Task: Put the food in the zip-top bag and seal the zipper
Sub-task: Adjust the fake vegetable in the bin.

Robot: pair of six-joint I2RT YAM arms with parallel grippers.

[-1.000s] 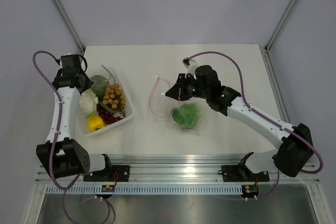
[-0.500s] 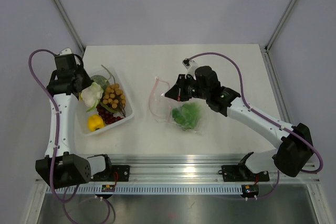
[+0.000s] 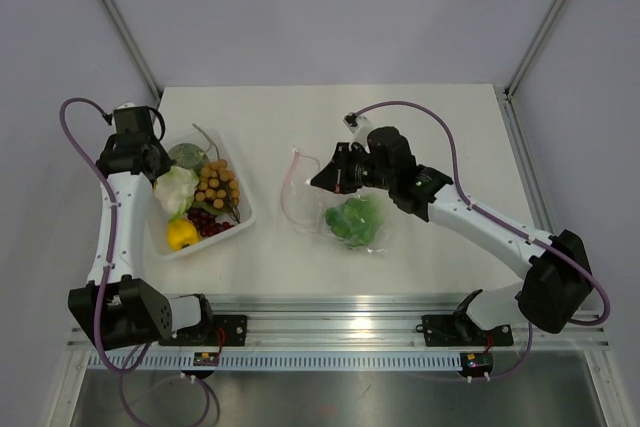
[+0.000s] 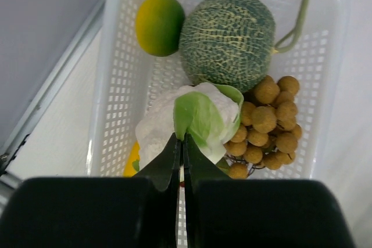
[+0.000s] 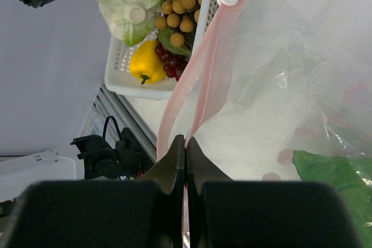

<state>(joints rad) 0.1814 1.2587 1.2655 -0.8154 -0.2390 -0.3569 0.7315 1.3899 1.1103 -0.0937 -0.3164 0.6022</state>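
Arm on left bent over tray [image 4: 110,85], left pincer [image 4: 180,142] clenched on vegetable [image 4: 195,114] leaf, grapes [image 5: 170,68] beneath mostly hidden, right arm stretched high over desk [image 3: 420,117], right pincer [image 5: 185,142] gripping zipper [image 5: 204,65], bag [image 5: 290,56] ahead, lettuce [image 5: 337,184] inside, cut off at frame edge.

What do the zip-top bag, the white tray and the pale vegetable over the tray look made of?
Zip-top bag: thin clear plastic film, glossy, crinkled and see-through.
White tray: rigid-looking moulded plastic, matte, with a grid of small holes.
Pale white-green vegetable: probably soft plastic or foam, smooth with a faint sheen; the exact material is unclear.
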